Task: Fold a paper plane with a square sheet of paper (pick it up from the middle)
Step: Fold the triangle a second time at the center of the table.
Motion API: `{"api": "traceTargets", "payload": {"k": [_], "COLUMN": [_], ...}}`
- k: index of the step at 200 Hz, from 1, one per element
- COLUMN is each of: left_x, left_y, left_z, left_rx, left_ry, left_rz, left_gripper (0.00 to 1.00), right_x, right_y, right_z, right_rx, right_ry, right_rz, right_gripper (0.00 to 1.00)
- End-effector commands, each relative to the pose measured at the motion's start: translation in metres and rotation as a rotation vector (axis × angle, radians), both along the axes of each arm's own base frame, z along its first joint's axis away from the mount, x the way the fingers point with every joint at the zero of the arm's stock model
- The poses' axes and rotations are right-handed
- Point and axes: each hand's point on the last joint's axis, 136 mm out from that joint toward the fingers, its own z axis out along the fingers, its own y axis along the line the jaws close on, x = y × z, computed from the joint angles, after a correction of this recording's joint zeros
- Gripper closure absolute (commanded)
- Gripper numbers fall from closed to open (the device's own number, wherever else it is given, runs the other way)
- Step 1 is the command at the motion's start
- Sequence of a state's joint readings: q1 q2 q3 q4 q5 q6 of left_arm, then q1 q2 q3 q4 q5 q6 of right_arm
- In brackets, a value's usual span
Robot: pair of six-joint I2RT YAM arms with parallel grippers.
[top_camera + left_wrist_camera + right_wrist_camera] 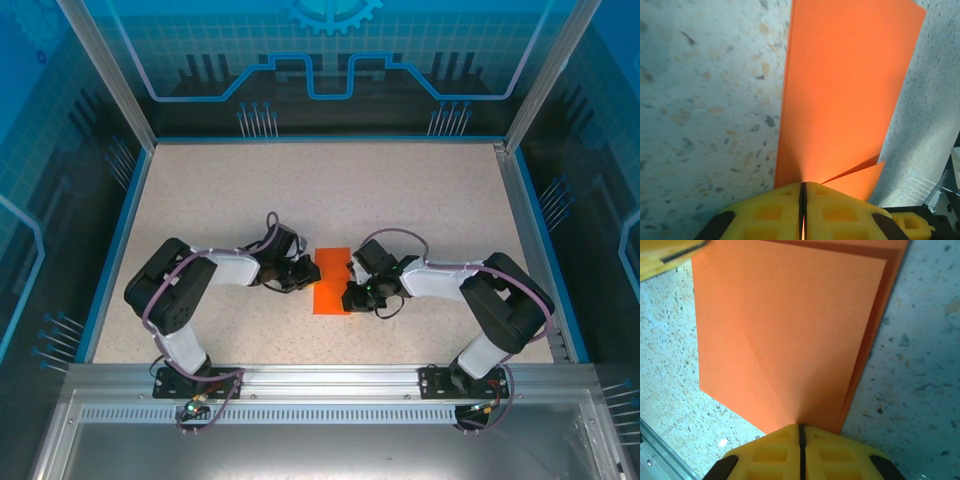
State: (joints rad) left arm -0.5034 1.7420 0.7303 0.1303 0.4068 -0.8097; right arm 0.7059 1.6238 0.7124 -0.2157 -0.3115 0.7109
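Left hand point(802, 200) and right hand point(801, 440), both closed, pinch opposite edges of the square sheet of paper point(330, 283) on speckled table point(400, 200).

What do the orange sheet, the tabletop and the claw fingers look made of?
Orange sheet: thin matte paper; it holds sharp creases and layered edges. Tabletop: speckled, stone-like laminate or composite, matte; exact material unclear. Left claw fingers: yellow moulded plastic, probably, with recessed pockets.

Speckled beige table point(330, 190) with blue rim point(330, 138); blue-tinted panels point(200, 60), seemingly glass, enclose it; even light.
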Motion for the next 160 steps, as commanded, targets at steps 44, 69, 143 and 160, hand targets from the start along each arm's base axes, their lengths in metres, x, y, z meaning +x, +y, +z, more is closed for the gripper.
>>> {"api": "traceTargets", "payload": {"k": [44,69,143,160], "left_x": [0.027,0.021,-0.021,-0.025], "left_y": [0.026,0.013,-0.034,-0.043], "left_z": [0.033,0.060,0.040,0.035], "left_rx": [0.000,-0.082,-0.101,-0.105], "left_ry": [-0.156,-0.206,-0.128,-0.115], "left_rz": [0.045,0.017,-0.112,-0.140], "left_gripper": [0.88,0.88,0.88,0.88], "right_x": [-0.045,-0.044,-0.048,-0.048], "right_y": [-0.058,-0.057,-0.058,-0.058], "right_z": [-0.054,-0.054,-0.058,-0.059], "right_rx": [-0.265,-0.260,-0.267,-0.267], "right_ry": [0.167,0.167,0.187,0.192], "right_rz": [-0.021,-0.025,-0.025,-0.027], "right_gripper": [0.92,0.92,0.92,0.92]}}
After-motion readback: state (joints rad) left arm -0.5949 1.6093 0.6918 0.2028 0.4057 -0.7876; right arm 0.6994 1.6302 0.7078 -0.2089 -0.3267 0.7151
